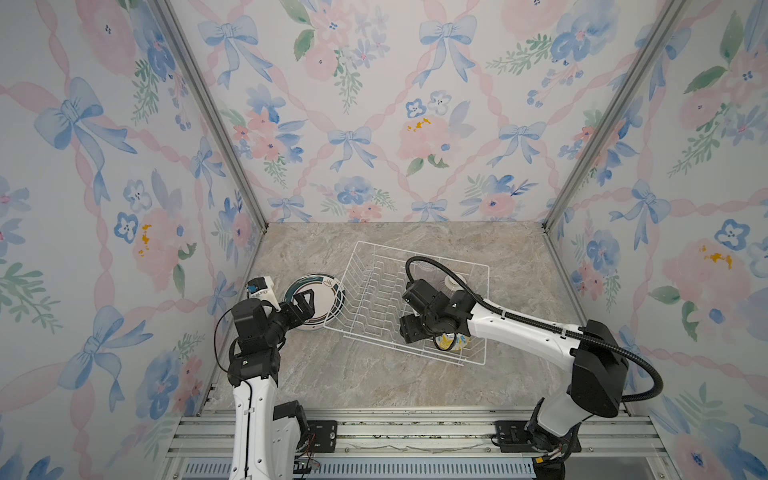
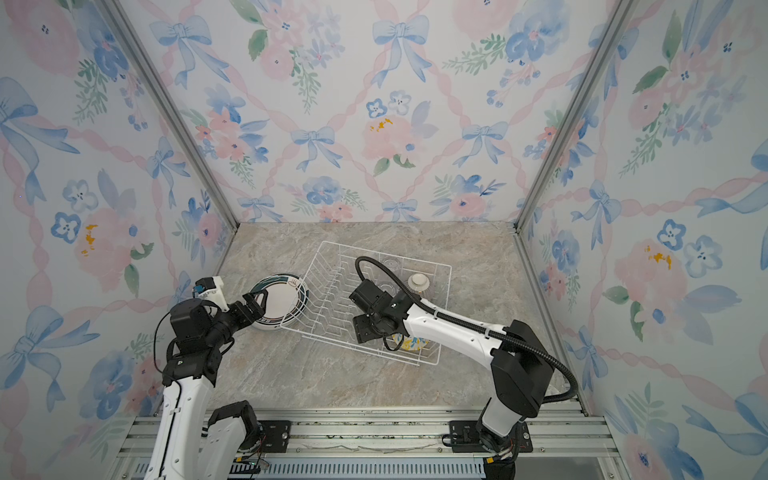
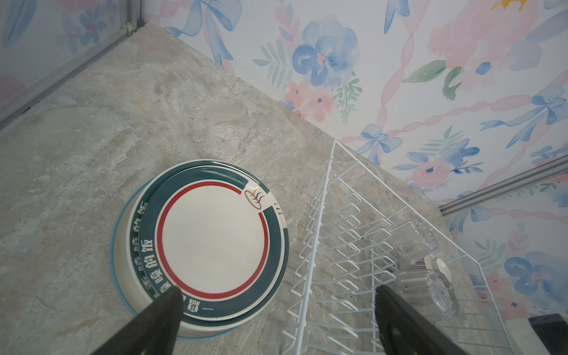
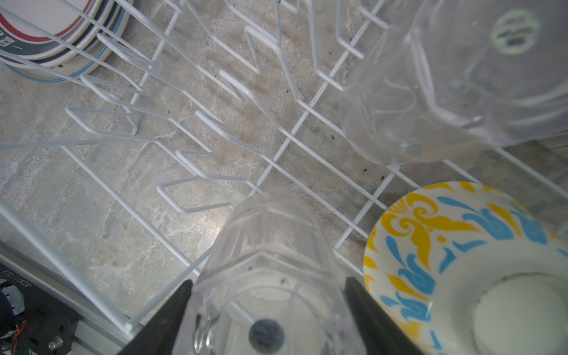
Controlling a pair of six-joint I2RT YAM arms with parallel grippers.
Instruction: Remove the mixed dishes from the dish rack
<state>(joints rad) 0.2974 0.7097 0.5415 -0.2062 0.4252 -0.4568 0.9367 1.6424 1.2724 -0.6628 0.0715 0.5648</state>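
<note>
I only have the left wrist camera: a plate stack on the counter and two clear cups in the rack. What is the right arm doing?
Observer: The right gripper is inside the dish rack, its fingers against both sides of a clear glass cup at the rack's near end.
Operator: Is anything else down at that end?
Observer: Yes, a yellow-blue floral bowl lies bottom up in the rack, right beside that cup.
Operator: My own fingers seem to overlap the rack. Do they?
Observer: No. In both top views the left gripper is open over the stack of green-rimmed plates, short of the rack's wall.
</note>
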